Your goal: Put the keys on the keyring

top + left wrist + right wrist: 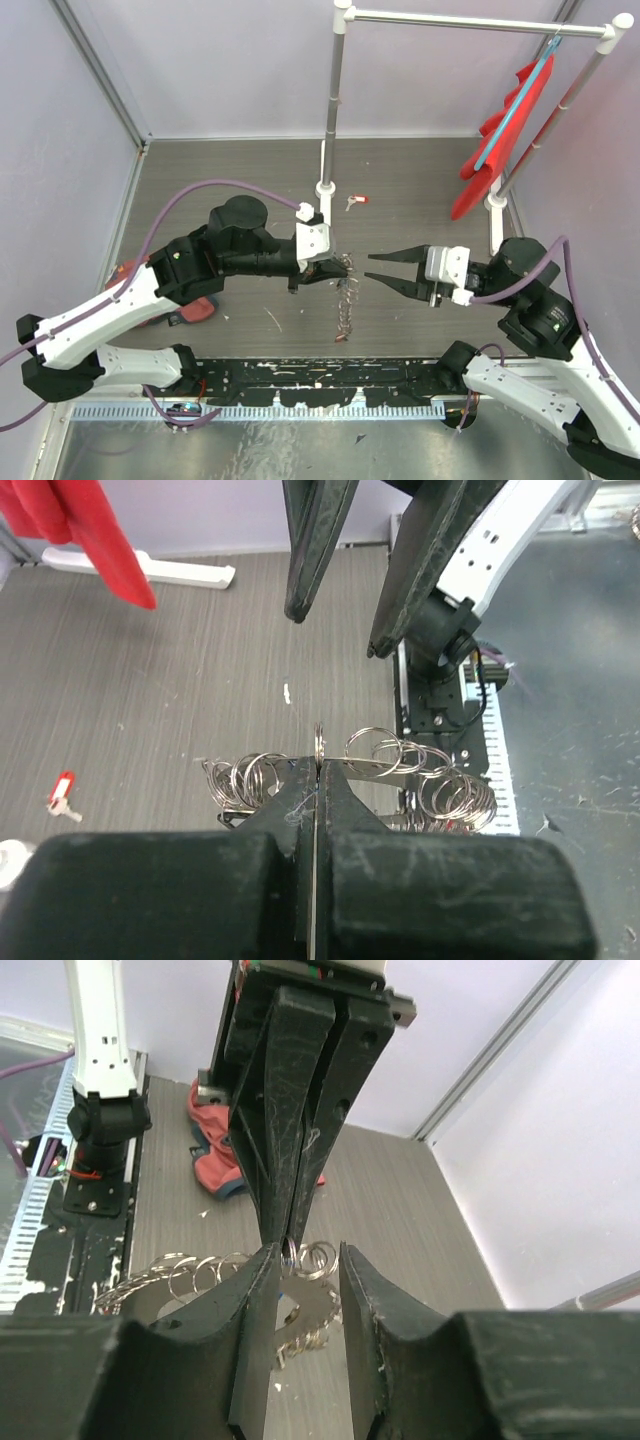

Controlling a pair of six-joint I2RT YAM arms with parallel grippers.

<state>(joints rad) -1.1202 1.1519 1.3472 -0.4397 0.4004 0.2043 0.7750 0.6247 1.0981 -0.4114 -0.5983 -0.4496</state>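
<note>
At the left, a red item lies on the table, partly under the left arm. That arm reaches right toward the middle of the table. The left gripper is clenched, its fingers pressed together on one loop of the keyring. In the left wrist view that loop stands on edge, just past the fingertips, with coils of the keyring bunched to either side of it. From above, the rest of the keyring trails from the pinched loop toward the near edge as a thin line of silvery coils. Whether its near end rests on the table cannot be told.

Farther back, a key with a red tag lies flat on the table. It is just right of the base of the rack and well apart from the keyring and from both grippers.

Right of the keyring, the right gripper points left at the left gripper, its jaws spread and holding nothing. In the right wrist view its fingers stand to either side of the pinched loop, near it; contact cannot be told.

At the far right, a red cloth hangs from the rack's bar.
</note>
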